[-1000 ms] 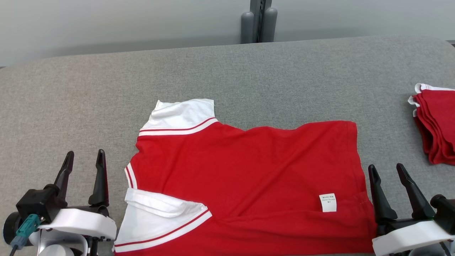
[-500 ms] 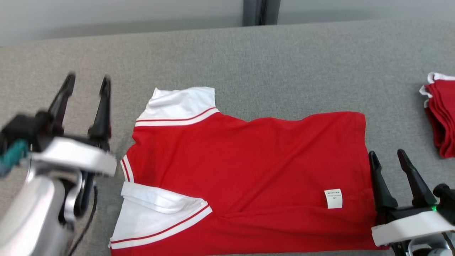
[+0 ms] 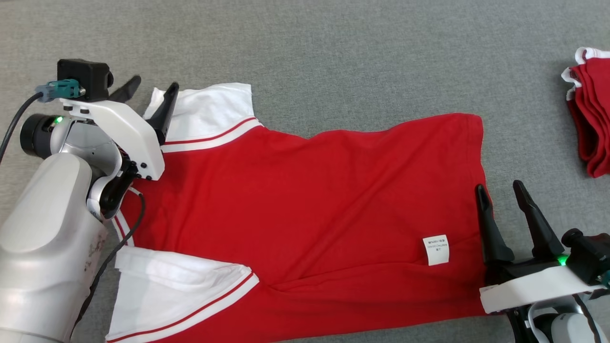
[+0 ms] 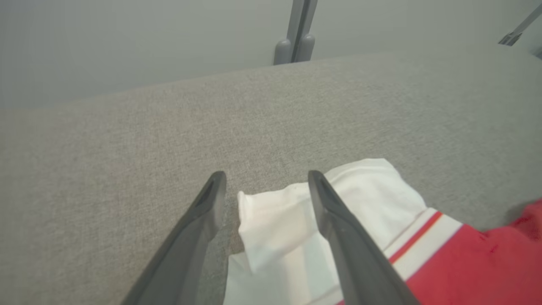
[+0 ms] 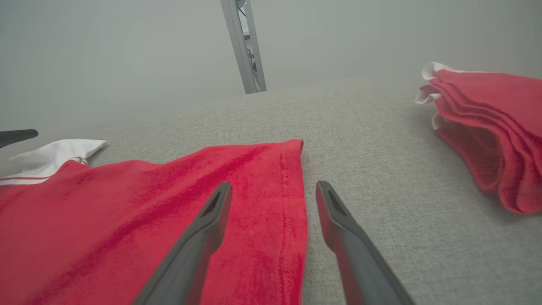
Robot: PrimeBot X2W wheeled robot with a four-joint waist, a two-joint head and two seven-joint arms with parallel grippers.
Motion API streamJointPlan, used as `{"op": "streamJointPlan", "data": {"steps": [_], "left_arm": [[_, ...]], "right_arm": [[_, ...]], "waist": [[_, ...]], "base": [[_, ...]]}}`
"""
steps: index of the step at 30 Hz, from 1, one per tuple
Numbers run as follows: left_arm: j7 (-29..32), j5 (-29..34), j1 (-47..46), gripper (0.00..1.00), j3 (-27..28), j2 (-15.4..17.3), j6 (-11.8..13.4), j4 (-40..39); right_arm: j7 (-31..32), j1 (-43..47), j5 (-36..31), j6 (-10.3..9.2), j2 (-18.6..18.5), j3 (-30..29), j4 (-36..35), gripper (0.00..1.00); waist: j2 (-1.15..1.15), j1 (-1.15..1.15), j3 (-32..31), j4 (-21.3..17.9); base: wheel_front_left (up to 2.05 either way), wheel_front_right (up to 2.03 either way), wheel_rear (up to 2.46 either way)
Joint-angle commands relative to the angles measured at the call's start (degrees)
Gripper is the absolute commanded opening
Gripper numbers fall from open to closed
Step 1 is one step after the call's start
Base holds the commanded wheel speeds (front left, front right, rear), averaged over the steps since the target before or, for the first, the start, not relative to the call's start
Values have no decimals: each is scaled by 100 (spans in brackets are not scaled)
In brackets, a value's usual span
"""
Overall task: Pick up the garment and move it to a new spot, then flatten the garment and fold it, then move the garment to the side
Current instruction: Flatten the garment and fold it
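Note:
The garment [image 3: 310, 214] is a red shirt with white, red-striped sleeves, lying flat on the grey table with a small white label [image 3: 436, 249] near its hem. My left gripper [image 3: 155, 85] stands open at the far white sleeve [image 3: 205, 112], and the left wrist view shows the sleeve's corner [image 4: 271, 224] lying between its fingers [image 4: 343, 228]. My right gripper [image 3: 498, 188] is open over the hem at the shirt's right edge. The right wrist view has the hem edge [image 5: 292, 203] running between the two fingers [image 5: 199, 237].
A stack of folded red garments [image 3: 591, 124] sits at the table's right edge, also in the right wrist view as the folded stack [image 5: 487, 135]. Bare grey table [image 3: 333, 47] stretches beyond the shirt. A grey post [image 4: 296, 38] rises behind the far edge.
My left arm has swung forward and right from the near left corner to the far sleeve. The head camera has tilted down, shifting the whole picture. The right gripper has barely moved.

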Motion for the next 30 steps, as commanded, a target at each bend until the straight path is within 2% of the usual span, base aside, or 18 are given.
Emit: {"op": "streamJointPlan", "data": {"steps": [1, 8, 9, 11, 12, 22, 30], "left_arm": [[51, -54, -104, 100, -14, 16, -33, 84], [353, -188, -385, 100, -197, -89, -205, 1043], [358, -202, -392, 84, -223, -97, -232, 1132], [328, -230, -427, 9, -290, -118, -272, 1262], [291, -230, -459, 0, -331, -122, -298, 1308], [-829, -36, -764, 0, -542, -169, -336, 1480], [-1281, -49, -837, 0, -686, -279, -352, 1313]], "right_arm": [[-35, -54, 13, 4, -1, -21, 45, 100], [-115, -106, 23, 4, 5, -20, 174, 100], [-113, -119, 26, 4, 6, -16, 184, 100], [-115, -142, 37, 4, 7, -9, 185, 100], [-115, -141, 41, 4, 7, -9, 192, 100], [-2, -394, 109, 4, -108, -247, 249, 100], [166, -1206, 374, 4, -529, -287, 824, 100]], "waist": [[0, 0, 46, -49], [0, 0, 79, -74], [0, 0, 81, -76], [0, 0, 86, -79], [0, 0, 86, -81], [0, 0, 33, 18], [0, 0, 94, 288]], "base": [[0, 0, 0], [0, 0, 0], [0, 0, 0], [0, 0, 0], [0, 0, 0], [0, 0, 0], [0, 0, 0]]}}
